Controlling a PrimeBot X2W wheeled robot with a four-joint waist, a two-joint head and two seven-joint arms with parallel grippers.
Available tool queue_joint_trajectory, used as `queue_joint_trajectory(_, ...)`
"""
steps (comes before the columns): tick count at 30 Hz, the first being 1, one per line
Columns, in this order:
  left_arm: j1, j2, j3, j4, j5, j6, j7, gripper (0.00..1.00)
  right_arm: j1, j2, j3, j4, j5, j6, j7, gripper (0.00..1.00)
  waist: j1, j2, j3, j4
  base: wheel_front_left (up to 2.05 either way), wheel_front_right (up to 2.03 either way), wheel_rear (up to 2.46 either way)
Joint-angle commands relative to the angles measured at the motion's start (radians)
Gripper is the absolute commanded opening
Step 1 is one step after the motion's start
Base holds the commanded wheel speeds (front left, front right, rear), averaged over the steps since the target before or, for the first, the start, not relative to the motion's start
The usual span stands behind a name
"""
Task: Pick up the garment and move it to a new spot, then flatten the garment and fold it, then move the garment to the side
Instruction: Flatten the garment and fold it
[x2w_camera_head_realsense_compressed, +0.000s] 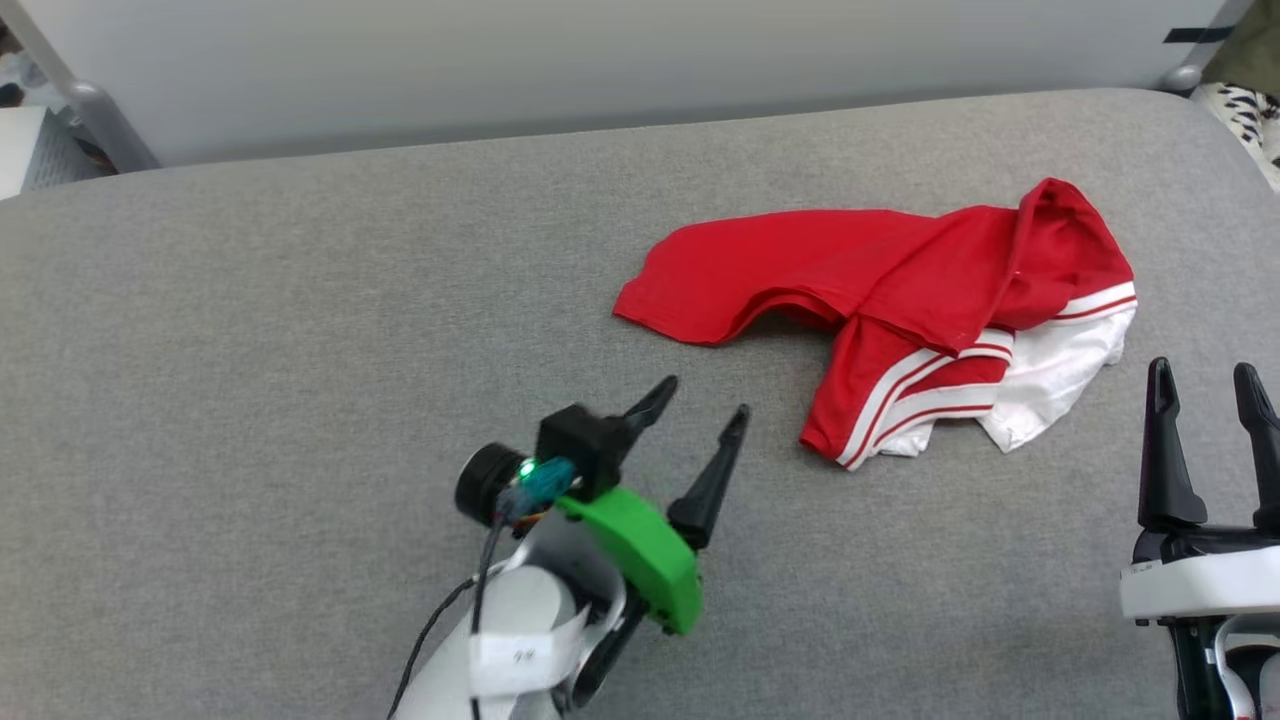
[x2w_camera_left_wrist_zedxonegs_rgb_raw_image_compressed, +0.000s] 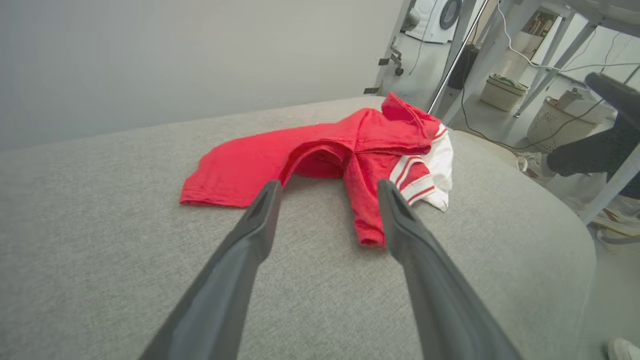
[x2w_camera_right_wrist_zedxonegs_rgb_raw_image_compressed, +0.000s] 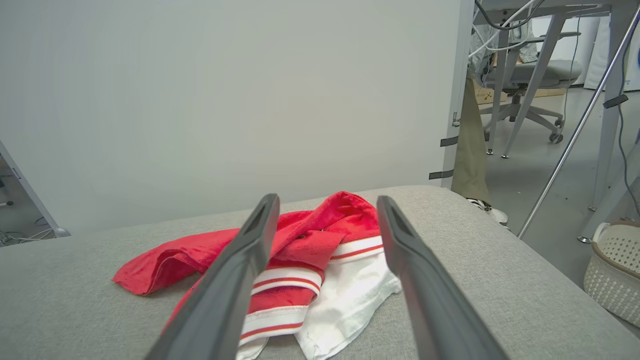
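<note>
Item: garment (x2w_camera_head_realsense_compressed: 880, 290), crumpled on grey pad (x2w_camera_head_realsense_compressed: 300, 350), long axis approx 9–3 in head view; sits 2 o'clock of left gripper (x2w_camera_head_realsense_compressed: 705, 398), 10 o'clock of nearer right gripper (x2w_camera_head_realsense_compressed: 1202, 368), both spread wide, holding nothing.

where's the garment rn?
Head view: the garment lies crumpled on the right half of the grey padded surface, ahead of the left gripper and right gripper, touching neither.

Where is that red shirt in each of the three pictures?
Head view: garment right of centre, on the grey cushion.
Left wrist view: garment at centre, just past the left tool.
Right wrist view: garment lower centre, behind the right tool.
Shared landmark: its white sleeve.
</note>
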Motion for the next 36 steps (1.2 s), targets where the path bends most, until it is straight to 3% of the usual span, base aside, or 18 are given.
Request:
queue_joint_trajectory(1,-0.054,-0.004,-0.036,0.013,-0.025,-0.004,0.064,1.0,-0.005,0.007,0.003,-0.008,-0.01,-0.001,0.003,1.0,0.0,0.0,0.036,-0.037,0.0,0.0,0.0)
queue_joint_trajectory(7,-0.219,-0.004,-0.168,0.083,-0.117,0.025,0.404,1.0,-0.019,0.018,0.03,-0.009,-0.016,-0.001,0.003,1.0,0.0,0.0,0.086,-0.099,0.0,0.0,0.0)
queue_joint_trajectory(10,-0.284,-0.004,-0.196,0.109,-0.147,0.056,0.479,1.0,-0.027,0.022,0.046,-0.005,-0.02,-0.001,-0.003,1.0,0.0,0.0,0.107,-0.131,0.0,0.0,0.0)
queue_joint_trajectory(16,-0.379,-0.004,-0.237,0.22,-0.214,0.107,0.486,1.0,-0.045,0.036,0.071,0.017,-0.021,-0.001,-0.023,1.0,0.0,0.0,0.148,-0.192,0.0,0.0,0.0)
queue_joint_trajectory(23,-0.419,-0.004,-0.261,0.34,-0.256,0.119,0.406,1.0,-0.052,0.044,0.077,0.041,-0.024,-0.001,-0.04,1.0,0.0,0.0,0.171,-0.208,0.0,0.0,0.0)
queue_joint_trajectory(24,-0.426,-0.004,-0.279,0.375,-0.283,0.11,0.382,0.11,-0.056,0.045,0.081,0.047,-0.028,-0.001,-0.044,1.0,0.0,0.0,0.172,-0.203,0.0,0.0,0.0)
queue_joint_trajectory(25,-0.427,-0.004,-0.284,0.383,-0.294,0.104,0.366,0.0,-0.057,0.044,0.081,0.049,-0.029,-0.001,-0.045,1.0,0.0,0.0,0.169,-0.198,0.0,0.0,0.0)
queue_joint_trajectory(36,-0.374,0.011,-0.244,0.398,-0.344,0.095,0.111,0.0,-0.041,0.014,0.065,0.054,-0.028,-0.001,-0.034,1.0,0.0,0.0,0.082,-0.078,0.0,0.0,0.0)
